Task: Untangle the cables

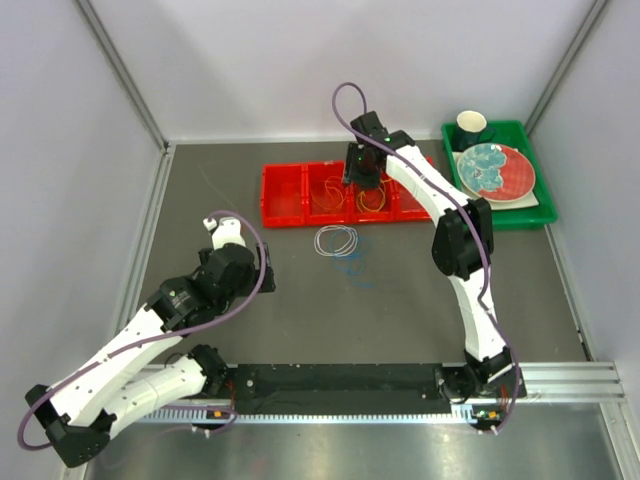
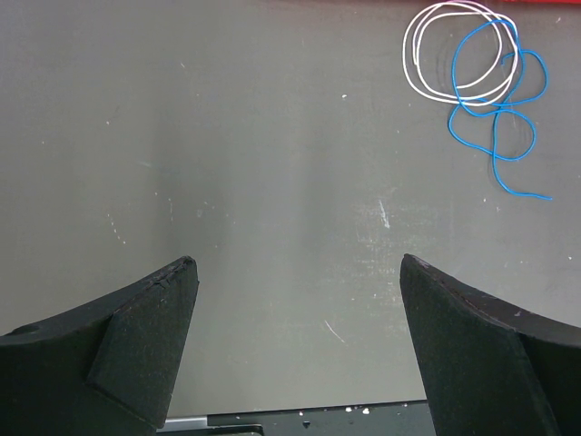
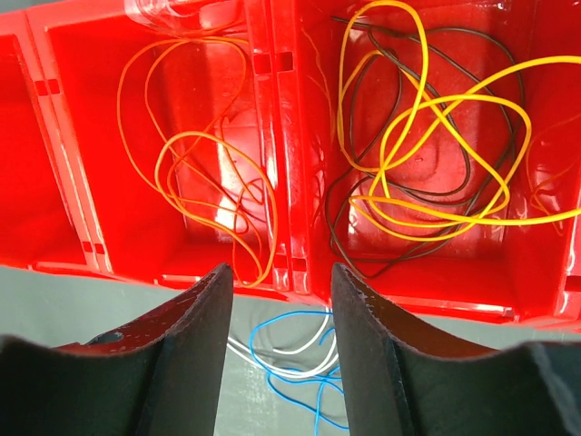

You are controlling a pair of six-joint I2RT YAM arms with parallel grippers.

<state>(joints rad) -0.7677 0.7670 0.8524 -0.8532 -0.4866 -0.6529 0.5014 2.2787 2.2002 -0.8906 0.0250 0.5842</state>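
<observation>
Right wrist view: my right gripper [image 3: 280,272] hangs over the front wall of the red bins [image 3: 54,136], fingers parted, nothing between them. An orange cable [image 3: 172,150] lies alone in one compartment; next door a yellow cable [image 3: 436,118] is laced through a dark cable [image 3: 467,154]. On the grey table just in front of the bins, the white cable [image 2: 408,64] and the blue cable [image 2: 497,109] overlap. My left gripper [image 2: 297,262] is spread wide and empty, well short of them.

I reckon that white-blue pair is the job now. I'd pinch one strand at a free stretch, away from the crossings, lift slowly, and pin the other colour with the second arm so it doesn't ride up.

Room is good on the left side of the table. Watch the bin wall right under the right fingers, and the green tray [image 1: 530,215] near that arm's elbow.
</observation>
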